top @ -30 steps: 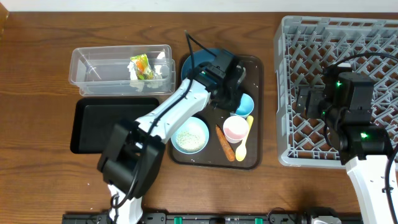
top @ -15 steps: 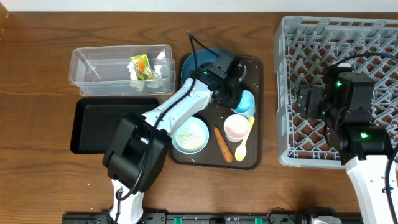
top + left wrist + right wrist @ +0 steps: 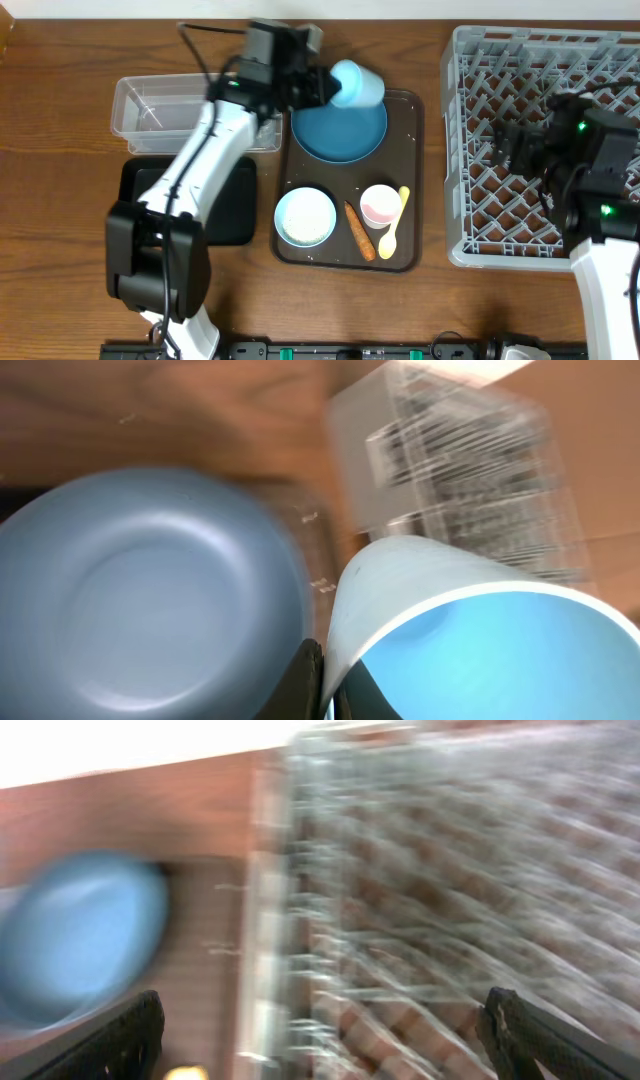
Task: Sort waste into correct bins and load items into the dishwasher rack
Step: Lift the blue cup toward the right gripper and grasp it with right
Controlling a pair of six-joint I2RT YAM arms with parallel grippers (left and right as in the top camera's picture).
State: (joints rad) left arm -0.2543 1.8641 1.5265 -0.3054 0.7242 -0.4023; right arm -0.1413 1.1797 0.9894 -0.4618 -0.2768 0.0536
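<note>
My left gripper (image 3: 333, 88) is shut on the wall of the light blue cup (image 3: 360, 85), which hangs on its side above the far edge of the brown tray. In the left wrist view the two dark fingers (image 3: 308, 685) pinch the cup's rim (image 3: 480, 640), with the dark blue plate (image 3: 140, 590) below. That plate (image 3: 338, 130) lies at the tray's back. A white bowl with rice (image 3: 305, 217), a pink-inside cup (image 3: 380, 205), a yellow spoon (image 3: 392, 228) and a carrot piece (image 3: 360, 230) sit in front. My right gripper (image 3: 512, 147) hovers open over the grey rack (image 3: 540, 60), with nothing between its fingers (image 3: 135, 1035).
The brown serving tray (image 3: 408, 150) sits mid-table. A clear tub (image 3: 160, 110) stands back left, partly hidden by my left arm. The black tray (image 3: 150, 195) lies in front of it. Both wrist views are blurred by motion.
My left gripper shut on the light blue cup and lifted it off the tray, up and toward the back. The plate is now uncovered. My right arm shifted slightly to the right.
</note>
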